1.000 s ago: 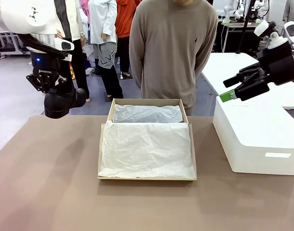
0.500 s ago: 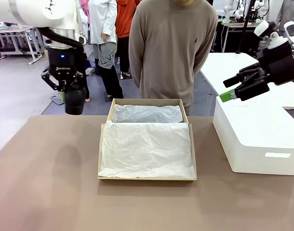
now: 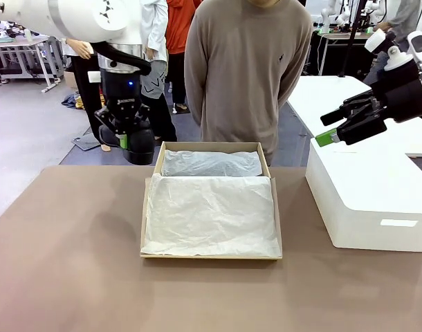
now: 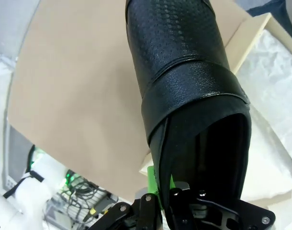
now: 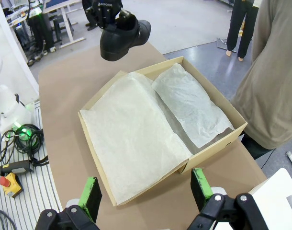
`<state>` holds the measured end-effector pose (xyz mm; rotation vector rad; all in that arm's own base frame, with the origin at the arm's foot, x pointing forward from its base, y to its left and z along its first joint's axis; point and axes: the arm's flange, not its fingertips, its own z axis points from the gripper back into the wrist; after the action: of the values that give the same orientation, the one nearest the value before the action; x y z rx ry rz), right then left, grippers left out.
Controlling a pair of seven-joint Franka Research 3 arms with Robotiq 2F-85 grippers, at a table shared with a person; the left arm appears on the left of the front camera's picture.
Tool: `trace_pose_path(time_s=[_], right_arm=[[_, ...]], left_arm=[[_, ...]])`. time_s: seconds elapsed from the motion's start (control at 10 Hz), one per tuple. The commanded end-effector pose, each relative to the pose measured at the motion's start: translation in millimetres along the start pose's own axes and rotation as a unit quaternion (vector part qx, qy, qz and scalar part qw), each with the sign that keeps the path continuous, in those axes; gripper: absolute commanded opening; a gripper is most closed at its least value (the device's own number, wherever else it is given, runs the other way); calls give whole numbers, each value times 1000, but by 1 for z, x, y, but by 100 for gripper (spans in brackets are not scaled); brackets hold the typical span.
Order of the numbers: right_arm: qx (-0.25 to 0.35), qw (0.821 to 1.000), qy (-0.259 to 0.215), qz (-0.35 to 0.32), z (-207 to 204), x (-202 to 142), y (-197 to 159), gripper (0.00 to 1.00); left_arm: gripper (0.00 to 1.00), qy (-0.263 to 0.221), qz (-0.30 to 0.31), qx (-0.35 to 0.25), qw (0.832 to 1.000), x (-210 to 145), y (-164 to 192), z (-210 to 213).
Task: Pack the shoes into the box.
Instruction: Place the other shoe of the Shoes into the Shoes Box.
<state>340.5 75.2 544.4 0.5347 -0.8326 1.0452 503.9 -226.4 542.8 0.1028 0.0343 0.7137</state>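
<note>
My left gripper [image 3: 126, 141], clamped on one glossy black shoe [image 3: 138, 148], hangs just beside the far left corner of the open box [image 3: 209, 145] on the table [image 3: 72, 263], while my right gripper [image 3: 328, 129] stands apart and empty, so I judge this shoe is not yet packed.

A robotics lab: metal-framed worktables [image 3: 24, 47], floor cables [image 5: 20, 135] and a red emergency-stop button [image 5: 11, 184].

L pincer [image 3: 124, 141] w/ shoe [image 5: 118, 39] swung right, now by far-left corner of box [image 3: 207, 146].
</note>
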Motion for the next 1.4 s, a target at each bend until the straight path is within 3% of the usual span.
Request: trace_pose_path(time_s=[0.0, 0.5, 0.8, 1.0, 1.3], right_arm=[[3, 1000, -18, 11, -4, -1, -3, 100], [3, 1000, -18, 11, -4, -1, -3, 100], [3, 1000, -18, 11, -4, -1, -3, 100], [3, 1000, -18, 11, -4, -1, -3, 100], [3, 1000, -18, 11, -4, -1, -3, 100]], left_arm=[[0, 0, -11, 1, 1000, 5, 6, 2], [0, 2, -6, 3, 1000, 3, 0, -3], [0, -20, 101, 29, 994, -19, -22, 3], [0, -25, 205, 17, 978, -38, -46, 11], [0, -28, 239, -8, 971, -68, -96, 4]])
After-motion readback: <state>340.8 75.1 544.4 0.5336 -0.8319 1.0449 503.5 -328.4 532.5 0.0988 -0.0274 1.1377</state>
